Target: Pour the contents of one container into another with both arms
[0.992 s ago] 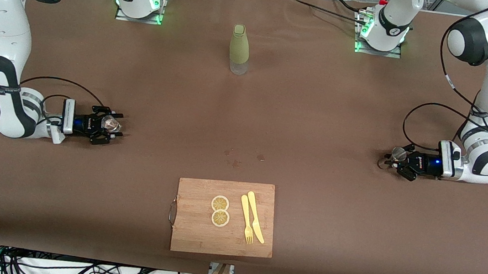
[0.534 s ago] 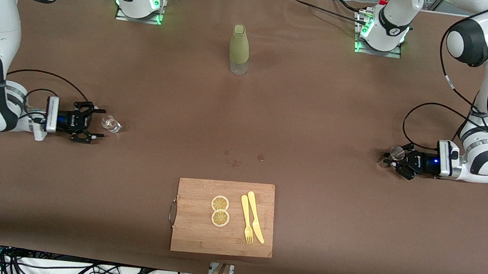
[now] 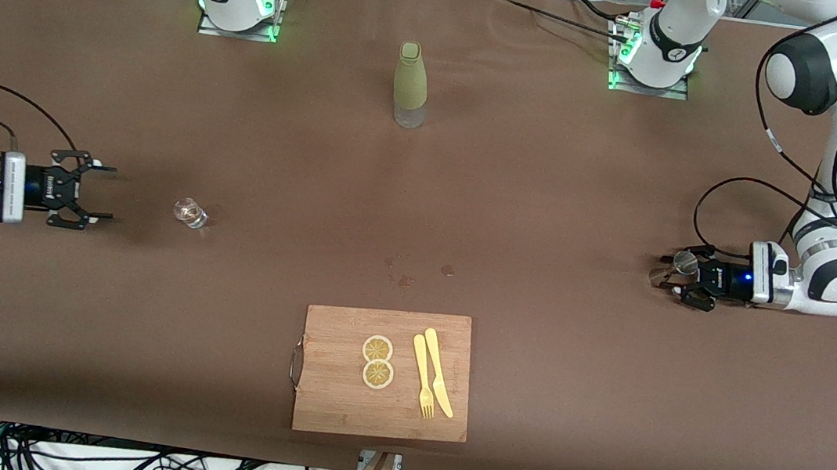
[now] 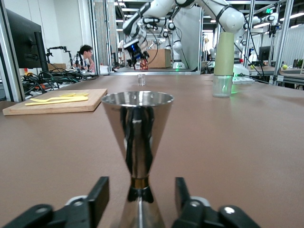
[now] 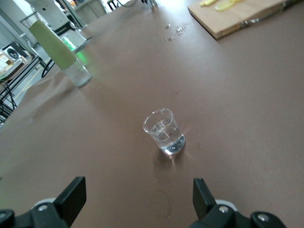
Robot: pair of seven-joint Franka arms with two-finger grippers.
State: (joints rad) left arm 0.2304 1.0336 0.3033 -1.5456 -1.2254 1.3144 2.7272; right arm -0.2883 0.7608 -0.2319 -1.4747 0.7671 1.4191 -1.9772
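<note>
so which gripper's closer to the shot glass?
Right. The right gripper sits open beside the shot glass, apart from it; the left gripper is at the table's other end.

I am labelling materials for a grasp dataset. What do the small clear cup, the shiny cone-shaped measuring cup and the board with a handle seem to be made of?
Small clear cup: probably glass, perhaps clear plastic; transparent, with bright glints. Shiny cone-shaped measuring cup, standing between the left gripper's open fingers: polished metal, likely steel; mirror reflections. Board with a handle: wood or bamboo, matte; visible grain, with a metal-looking handle.
</note>
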